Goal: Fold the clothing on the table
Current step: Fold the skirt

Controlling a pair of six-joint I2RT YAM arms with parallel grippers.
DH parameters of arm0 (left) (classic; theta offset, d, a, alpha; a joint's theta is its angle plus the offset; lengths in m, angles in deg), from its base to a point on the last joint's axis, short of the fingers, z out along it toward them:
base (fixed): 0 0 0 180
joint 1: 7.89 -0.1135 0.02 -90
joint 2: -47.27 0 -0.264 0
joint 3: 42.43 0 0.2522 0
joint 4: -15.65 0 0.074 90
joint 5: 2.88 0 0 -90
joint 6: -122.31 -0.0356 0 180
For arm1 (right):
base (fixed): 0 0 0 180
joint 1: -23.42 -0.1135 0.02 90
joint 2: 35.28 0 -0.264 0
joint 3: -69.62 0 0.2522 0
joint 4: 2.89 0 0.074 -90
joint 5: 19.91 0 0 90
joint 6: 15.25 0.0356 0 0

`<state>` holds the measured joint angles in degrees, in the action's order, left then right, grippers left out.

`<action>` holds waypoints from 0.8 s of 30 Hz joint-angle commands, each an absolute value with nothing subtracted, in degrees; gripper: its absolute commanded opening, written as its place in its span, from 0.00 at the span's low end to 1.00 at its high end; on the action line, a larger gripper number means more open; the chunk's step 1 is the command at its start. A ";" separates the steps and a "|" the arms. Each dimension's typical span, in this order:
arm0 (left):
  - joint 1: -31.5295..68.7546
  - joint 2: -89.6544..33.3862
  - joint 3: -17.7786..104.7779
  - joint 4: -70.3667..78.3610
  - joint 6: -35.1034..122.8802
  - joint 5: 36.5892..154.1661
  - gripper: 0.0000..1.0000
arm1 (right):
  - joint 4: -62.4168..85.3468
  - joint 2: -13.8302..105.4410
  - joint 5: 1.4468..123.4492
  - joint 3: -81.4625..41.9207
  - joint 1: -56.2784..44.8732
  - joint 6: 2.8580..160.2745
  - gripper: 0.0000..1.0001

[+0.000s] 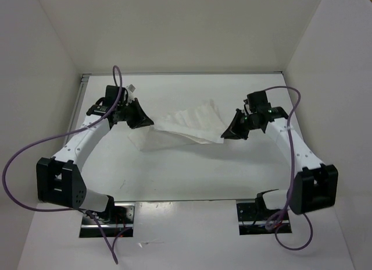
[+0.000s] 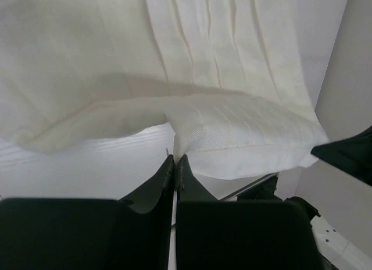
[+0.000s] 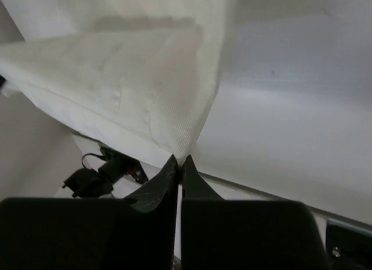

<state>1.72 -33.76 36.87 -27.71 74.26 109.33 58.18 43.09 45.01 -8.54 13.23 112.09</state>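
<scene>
Clothing [image 1: 192,125]: soft, limp; we'd hold its edges.
Left pincer [image 2: 176,159]: nipping a fold.
Right pincer [image 3: 178,160]: nipping a corner.

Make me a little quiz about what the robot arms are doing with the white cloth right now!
1. True or false: the left gripper is open and empty.
2. How many grippers pinch the clothing? A: none. B: one. C: two.
3. Fill in: the clothing and the table are both ___ in colour.

Key: 1 false, it is shut on the clothing. 2 C, the right gripper pinches it too. 3 white.
</scene>
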 commanded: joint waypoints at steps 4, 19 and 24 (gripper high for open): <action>2.74 -25.01 34.01 -32.82 72.82 110.58 0.00 | 70.96 28.02 46.89 1.80 7.96 113.77 0.00; 3.28 -14.67 22.91 -41.17 82.68 111.47 0.00 | 76.61 27.03 54.96 0.40 11.02 111.93 0.00; 3.28 -20.56 24.67 -40.04 81.53 108.65 0.00 | 72.66 31.34 57.70 -0.83 15.68 110.70 0.00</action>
<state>4.54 -18.83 21.70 -39.84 83.53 116.15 71.47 29.69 46.98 1.30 12.05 113.82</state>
